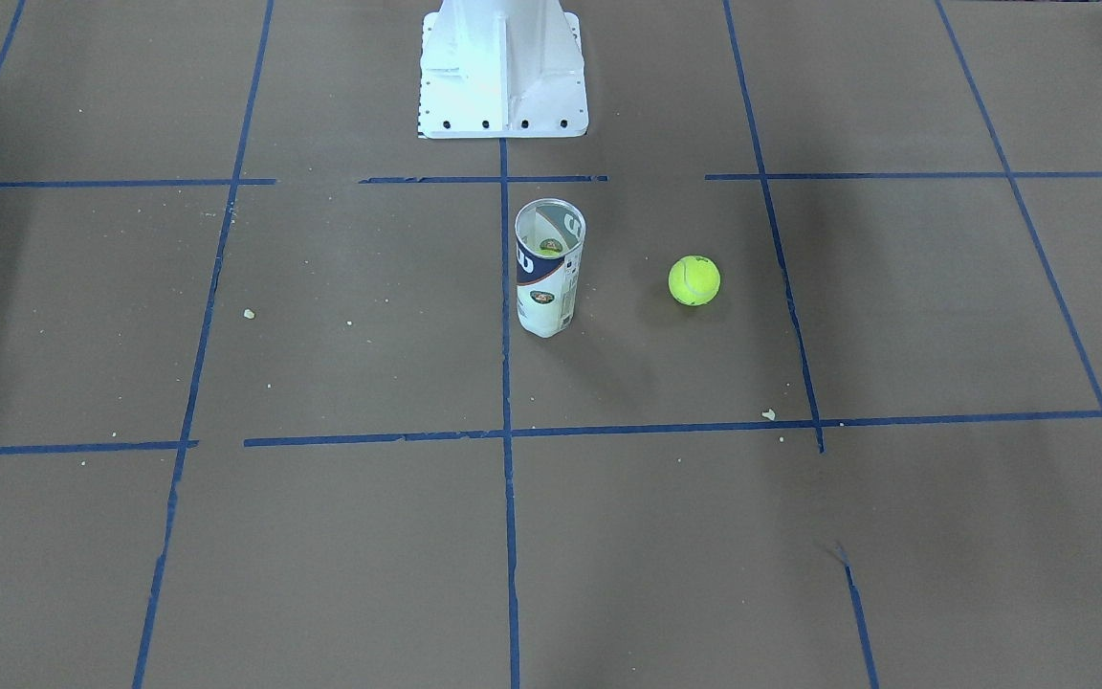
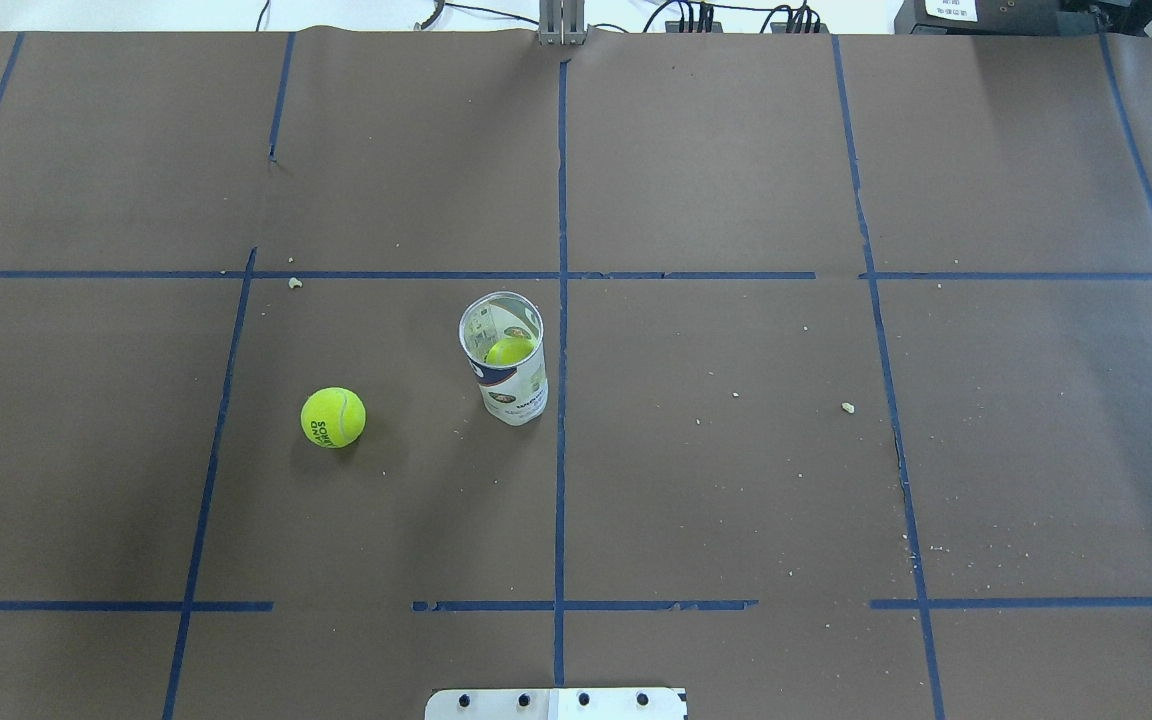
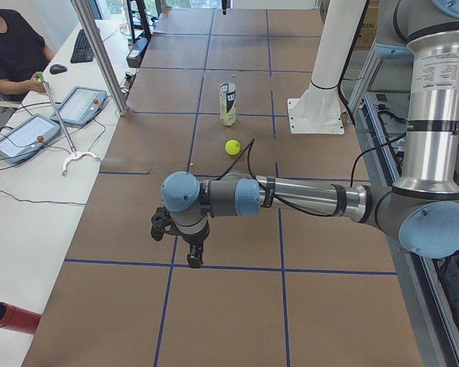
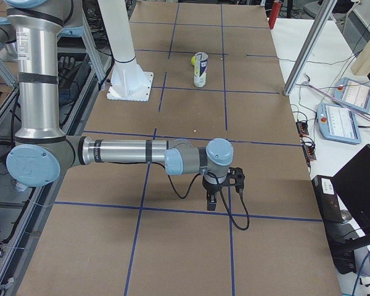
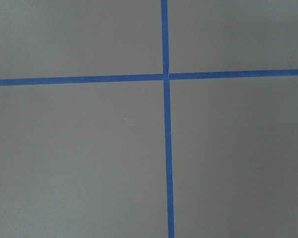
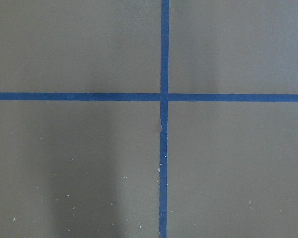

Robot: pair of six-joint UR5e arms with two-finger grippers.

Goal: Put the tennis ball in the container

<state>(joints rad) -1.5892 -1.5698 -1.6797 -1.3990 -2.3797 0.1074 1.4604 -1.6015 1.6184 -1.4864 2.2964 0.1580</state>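
Overhead exterior view: the tennis ball (image 2: 333, 417) lies on the table (image 2: 736, 480), near the upright container (image 2: 503, 375) to its right, apart from it. The left gripper (image 3: 195, 260) and the right gripper (image 4: 211, 205) appear only in side views, pointing down; aperture cannot be determined.

yellow-green tennis ball (image 2: 333, 417); clear container (image 2: 506, 362) with navy-white label; brown table (image 2: 736, 480), blue tape grid (image 2: 561, 200)

tennis ball (image 2: 333, 417) left of container (image 2: 513, 385) (upright), apart
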